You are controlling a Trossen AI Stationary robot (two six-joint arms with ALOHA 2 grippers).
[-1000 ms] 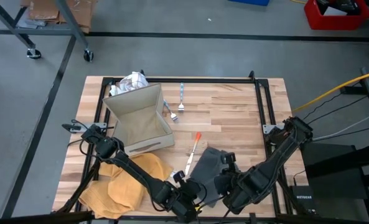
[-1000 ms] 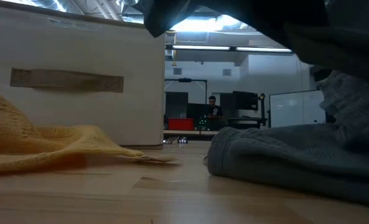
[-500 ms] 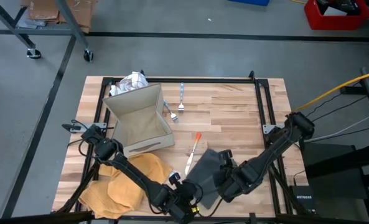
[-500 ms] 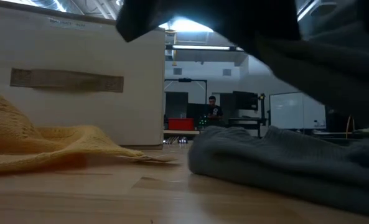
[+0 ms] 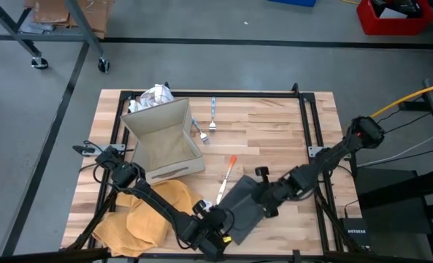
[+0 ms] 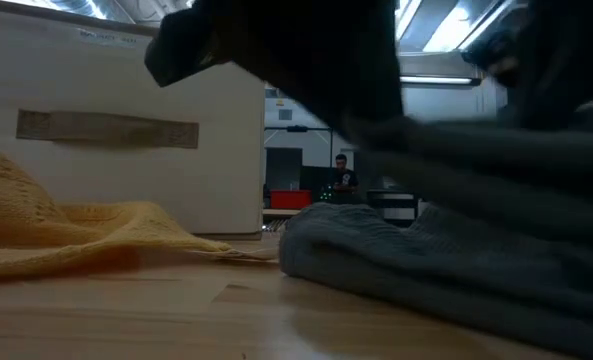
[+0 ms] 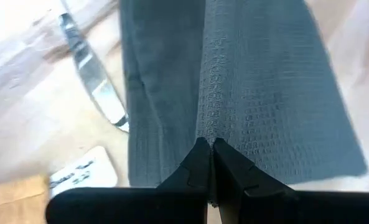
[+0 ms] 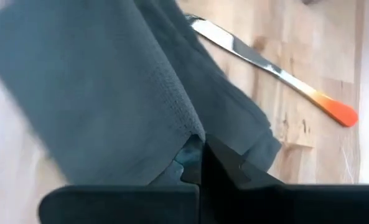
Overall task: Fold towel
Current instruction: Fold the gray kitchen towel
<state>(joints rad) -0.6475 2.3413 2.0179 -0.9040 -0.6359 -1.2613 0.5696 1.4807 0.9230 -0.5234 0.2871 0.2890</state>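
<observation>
**Grey towel pinched at two edges, fold under way**

We hold the grey towel (image 5: 243, 205) with both arms near the front edge of the table (image 5: 274, 124), toward six o'clock in the high view; the left gripper (image 5: 217, 232) is clamped on the cloth's near edge at about seven o'clock of it, its two fingers pressed together with a ridge of the weave nipped between them in the left wrist view (image 7: 208, 163); the right gripper (image 5: 269, 204) is likewise shut on the towel's edge at about three o'clock of it, the fabric draping away from its closed tips in the right wrist view (image 8: 200, 163).

In the low view the towel (image 6: 416, 270) lies bunched on the wood with part of it lifted; we judge one layer is being carried over another, so the fold is begun but not finished; the cloth is not yet a flat, squared shape, and laying it down, releasing it and any second fold remain.

A knife with an orange handle (image 5: 225, 180) lies touching or just beside the towel at eleven o'clock of it; a yellow cloth (image 5: 147, 212) lies at nine o'clock, apart from it; an upright, open box (image 5: 163, 139) sits beyond, at ten o'clock; a fork (image 5: 212, 111) lies near the box at twelve o'clock.
</observation>
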